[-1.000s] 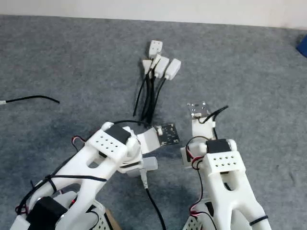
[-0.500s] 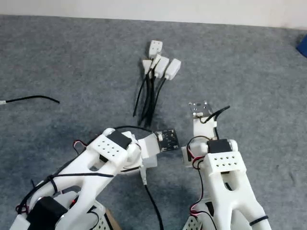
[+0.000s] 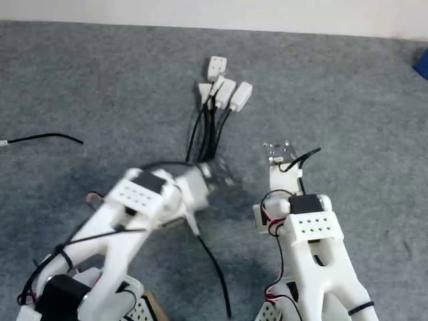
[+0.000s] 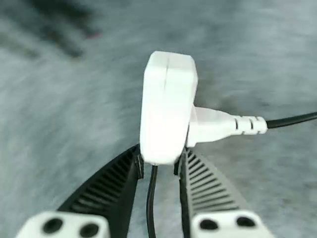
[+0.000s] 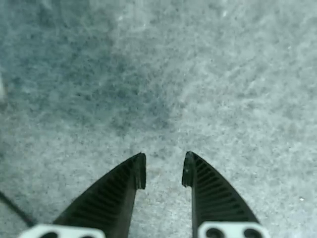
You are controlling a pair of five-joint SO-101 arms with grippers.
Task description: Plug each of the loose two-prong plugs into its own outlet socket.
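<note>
**If the cord point(image 4: 292, 119) drags, the socket block point(image 4: 168, 106) could twist free**

White socket block, plug point(image 4: 218, 126) seated sideways, is pinched by one end in the left gripper point(image 4: 159, 162), above the mat point(image 3: 100, 80). Right gripper point(image 5: 163, 171) stands part-open, empty.

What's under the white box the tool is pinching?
Beneath the white box, pinched in the left tool, grey carpet shows. The spot straight below is covered by the box itself.
</note>
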